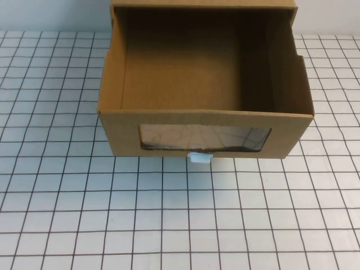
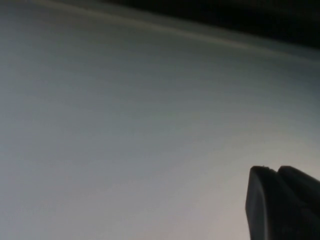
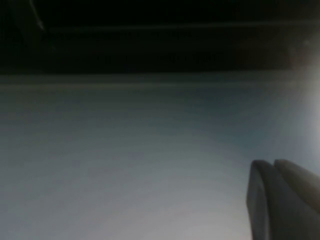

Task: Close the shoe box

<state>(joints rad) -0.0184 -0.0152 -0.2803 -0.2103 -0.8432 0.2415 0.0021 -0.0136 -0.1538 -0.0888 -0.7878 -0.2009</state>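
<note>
The shoe box (image 1: 205,121) is brown cardboard and stands at the far middle of the table in the high view. Its drawer is pulled out toward me and is empty inside. The drawer front has a wide clear window (image 1: 205,138) with a small white pull tab (image 1: 200,158) below it. Neither arm shows in the high view. My left gripper (image 2: 275,169) shows only in the left wrist view, its dark fingers pressed together against a blank pale surface. My right gripper (image 3: 272,162) shows only in the right wrist view, fingers together, holding nothing.
The table (image 1: 169,219) is covered by a white sheet with a dark grid. A pale wall (image 1: 50,14) runs behind the box. Open table surface lies in front of the drawer and on both sides of the box.
</note>
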